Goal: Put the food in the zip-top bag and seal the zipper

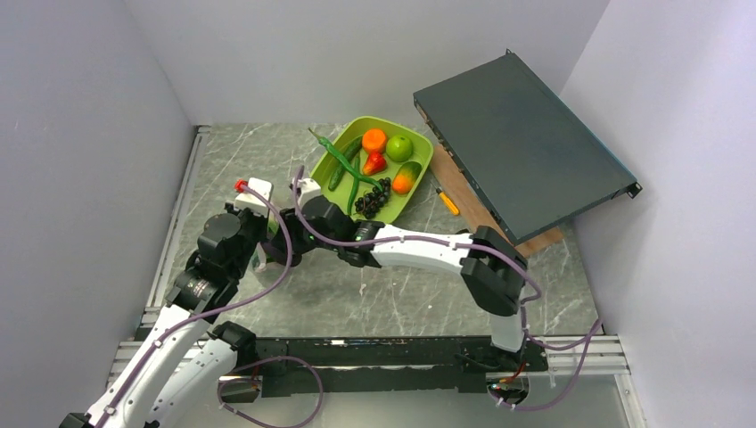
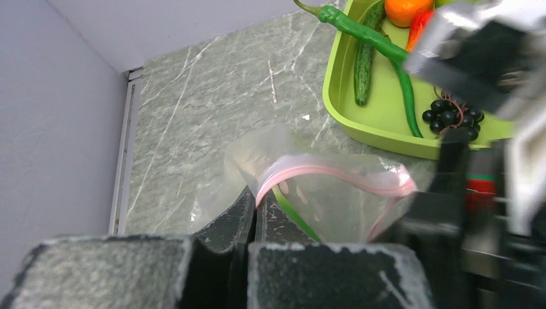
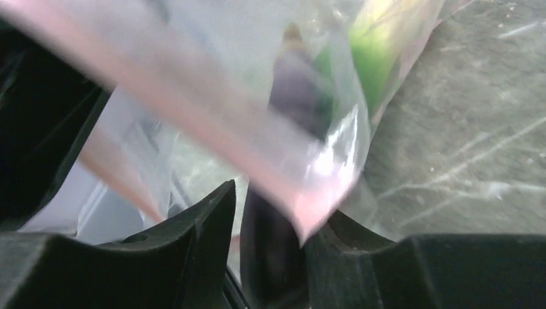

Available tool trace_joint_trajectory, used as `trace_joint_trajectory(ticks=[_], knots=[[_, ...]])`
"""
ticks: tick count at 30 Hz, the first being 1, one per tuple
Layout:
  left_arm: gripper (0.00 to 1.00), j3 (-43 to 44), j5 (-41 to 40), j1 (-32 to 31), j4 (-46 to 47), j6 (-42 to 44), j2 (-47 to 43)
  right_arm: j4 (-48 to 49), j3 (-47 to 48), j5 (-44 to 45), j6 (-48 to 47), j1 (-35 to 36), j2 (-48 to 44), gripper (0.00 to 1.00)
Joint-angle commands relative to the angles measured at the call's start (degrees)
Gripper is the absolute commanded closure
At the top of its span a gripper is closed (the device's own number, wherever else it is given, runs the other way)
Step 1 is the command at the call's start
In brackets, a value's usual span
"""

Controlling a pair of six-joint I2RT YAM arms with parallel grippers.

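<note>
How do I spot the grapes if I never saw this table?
Find the big dark flat box at the back right; a lime-green tray sits left of it. At the tray's near edge lie the grapes, the only black, bumpy bunch; everything else there is bright orange, red or green.

The clear bag [image 2: 335, 209] has its pink zipper [image 2: 335, 172] open. Inside are a purple eggplant [image 3: 296, 90] and a green piece [image 2: 293, 215]. Orange [image 1: 374, 140], apple [image 1: 399, 148], pepper [image 1: 374, 163], cucumber [image 1: 343, 165] and grapes [image 1: 373, 200] lie in the green tray [image 2: 386, 112].
</note>
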Motion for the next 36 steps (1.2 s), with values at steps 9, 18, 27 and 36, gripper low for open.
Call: trace_joint_trajectory(ticks=[9,18,27,36], knots=[[1.00,2.0,0.2,0.1,2.1,-0.2,-0.5,-4.9,-8.9,0.2,-9.1,2.8,-11.7,0.30],[1.00,2.0,0.0,0.1,2.2,-0.1,-0.3,-4.9,-6.8,5.2,-12.3,3.6,-7.7,0.31],[1.00,2.0,0.3,0.1,2.2,-0.2,0.0,-3.7,-5.5,5.8,-11.7,3.9,-6.9,0.59],[1.00,2.0,0.4,0.1,2.2,-0.1,0.2,-3.6,-4.0,6.9,-9.0,4.0,-10.8,0.84]])
